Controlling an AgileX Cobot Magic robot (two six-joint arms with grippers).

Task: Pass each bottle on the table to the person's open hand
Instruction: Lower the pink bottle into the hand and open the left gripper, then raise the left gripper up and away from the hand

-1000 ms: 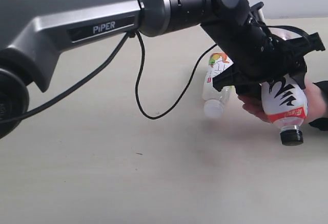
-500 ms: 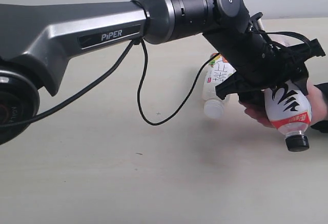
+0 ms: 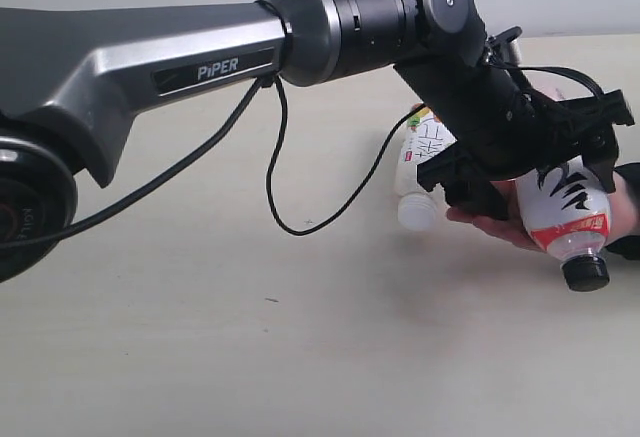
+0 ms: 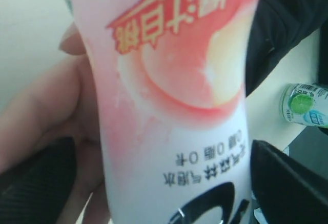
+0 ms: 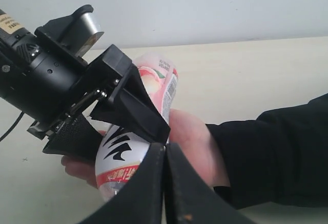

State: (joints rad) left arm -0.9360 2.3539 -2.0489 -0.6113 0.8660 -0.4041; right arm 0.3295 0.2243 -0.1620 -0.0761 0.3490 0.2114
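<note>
Exterior view, left gripper (image 3: 535, 162) jaws stood wide apart, clear of the pink-white bottle (image 3: 565, 207) on either side, bottle lay in person's hand (image 3: 490, 222), black cap (image 3: 585, 273) toward five o'clock, white-capped bottle (image 3: 420, 172) on table (image 3: 300, 337) at nine o'clock of hand, right gripper (image 5: 165, 183) pinched closed, empty.

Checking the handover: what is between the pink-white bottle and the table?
The person's open hand lies under the pink-white bottle, above the table; clearest in the exterior view.
</note>
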